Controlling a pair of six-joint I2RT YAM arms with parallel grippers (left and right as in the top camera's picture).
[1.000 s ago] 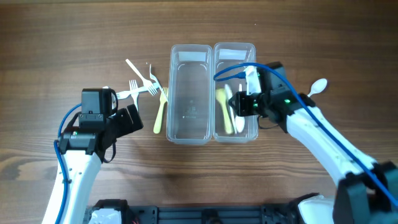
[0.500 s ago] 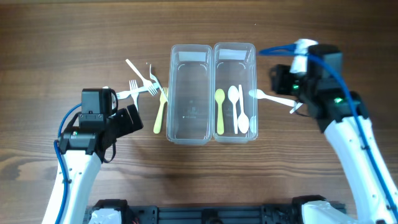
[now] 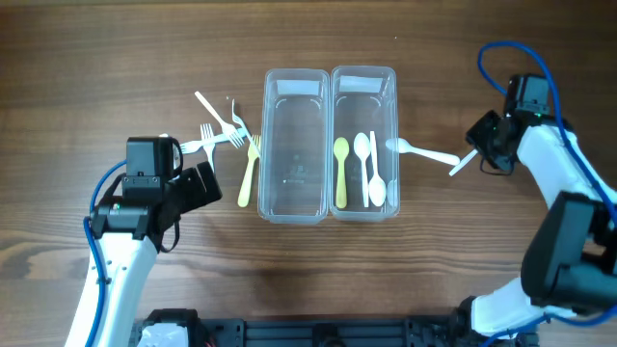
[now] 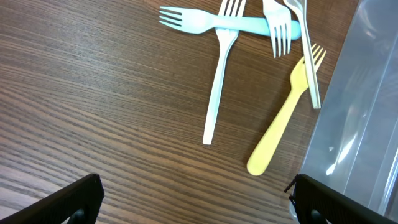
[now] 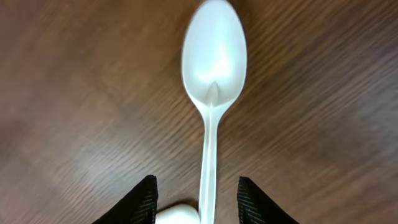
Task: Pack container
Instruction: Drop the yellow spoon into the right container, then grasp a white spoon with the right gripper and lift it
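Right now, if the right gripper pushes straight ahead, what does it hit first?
Probably the white spoon: its handle runs into the open right gripper, with the bowl farther ahead.

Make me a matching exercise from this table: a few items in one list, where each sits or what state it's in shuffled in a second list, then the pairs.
1. yellow spoon
2. yellow fork
3. left container

A. empty
B. on the table, left of both containers
C. inside the right container

Pairs: 1-C, 2-B, 3-A
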